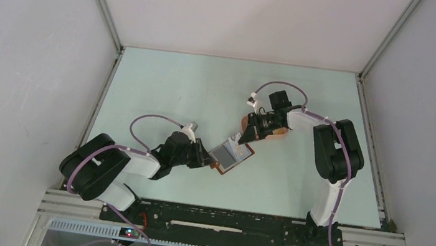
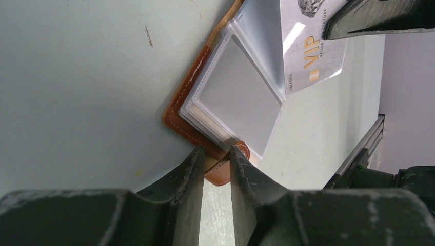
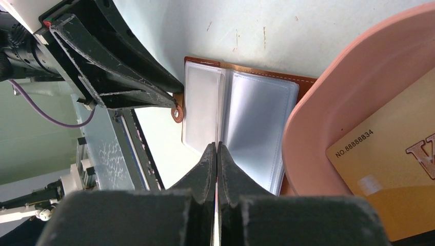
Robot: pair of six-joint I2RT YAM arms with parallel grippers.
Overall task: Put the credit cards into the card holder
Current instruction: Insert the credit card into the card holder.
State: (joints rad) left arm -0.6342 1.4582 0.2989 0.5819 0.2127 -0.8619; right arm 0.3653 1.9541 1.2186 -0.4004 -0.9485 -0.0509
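Observation:
The card holder (image 1: 231, 156) lies open mid-table, brown leather with clear plastic sleeves (image 2: 236, 97). My left gripper (image 2: 218, 154) is part open around its snap tab (image 2: 224, 173) at the near edge. My right gripper (image 1: 244, 137) is shut on a silver-grey credit card (image 2: 310, 56) marked VIP and holds it tilted over the holder's far sleeve. In the right wrist view the gripper (image 3: 216, 148) shows the card only edge-on, above the fold of the sleeves (image 3: 254, 118). A yellow-tan credit card (image 3: 390, 169) lies in the pink tray (image 3: 328, 97).
The pink oval tray (image 1: 274, 133) sits just behind the card holder, under my right wrist, touching the holder's far edge. The left gripper's body (image 3: 113, 72) shows close to the holder's left side. Frame rails run along the table's sides and front.

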